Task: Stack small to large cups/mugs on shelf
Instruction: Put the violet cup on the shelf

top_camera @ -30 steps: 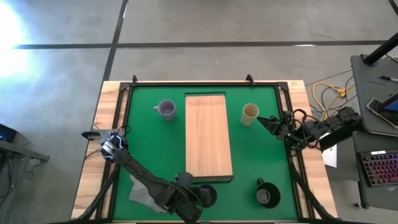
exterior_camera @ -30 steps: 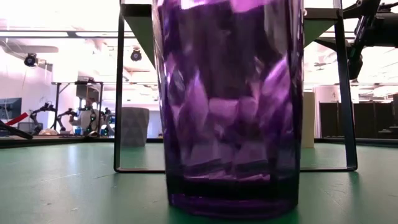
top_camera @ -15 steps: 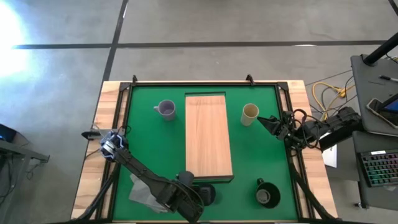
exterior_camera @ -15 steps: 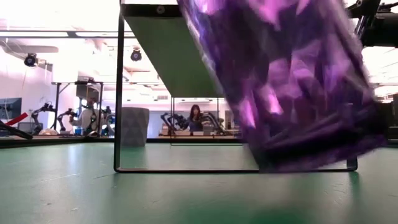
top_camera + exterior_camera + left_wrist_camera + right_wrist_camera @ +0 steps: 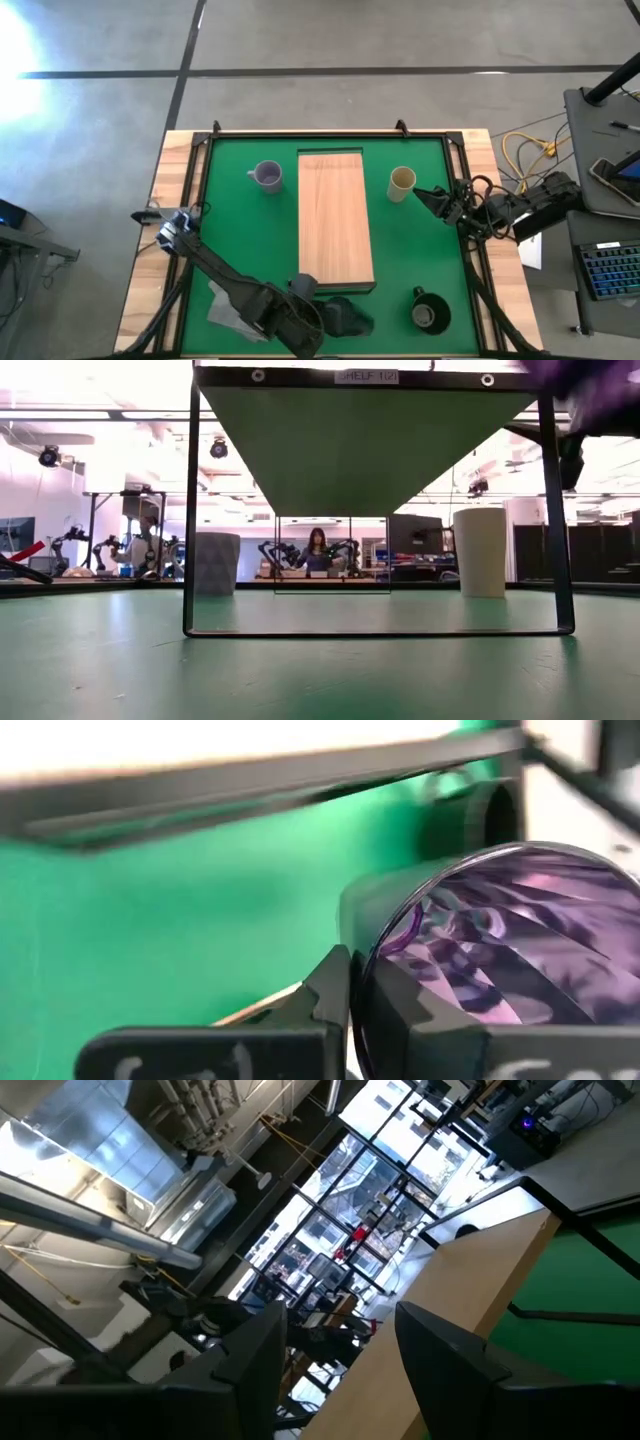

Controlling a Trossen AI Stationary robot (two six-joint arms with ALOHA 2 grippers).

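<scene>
My left gripper (image 5: 326, 316) is near the table's near edge, just in front of the shelf's near end, shut on the dark purple ribbed tumbler (image 5: 352, 319). The tumbler is tipped over and raised; the low view shows only a piece of it (image 5: 590, 385). The shelf (image 5: 335, 218) is a light-wood board on a black frame (image 5: 189, 510). The lavender mug (image 5: 266, 176) stands left of the shelf. The cream-yellow cup (image 5: 401, 182) stands right of it. The black mug (image 5: 430, 311) stands at the near right. My right gripper (image 5: 425, 195) waits open beside the cream cup. My left gripper holds the tumbler by its rim (image 5: 362, 970), one finger (image 5: 328, 990) outside the wall and the other finger (image 5: 410, 1010) inside the mouth. The tumbler is tilted, its mouth toward the gripper and its base toward the table's right, lifted clear of the mat.
A grey cloth (image 5: 226, 306) lies on the green mat (image 5: 230, 230) under the left arm. The shelf's frame leaves an open space beneath the board (image 5: 370, 575). Cables and a keyboard (image 5: 610, 272) lie off the table's right side.
My left gripper has tipped the purple tumbler from standing upright on the mat near the near edge and lifted it clear, carrying it up and a little toward the table's right. The tumbler now lies tilted, high above the mat.
</scene>
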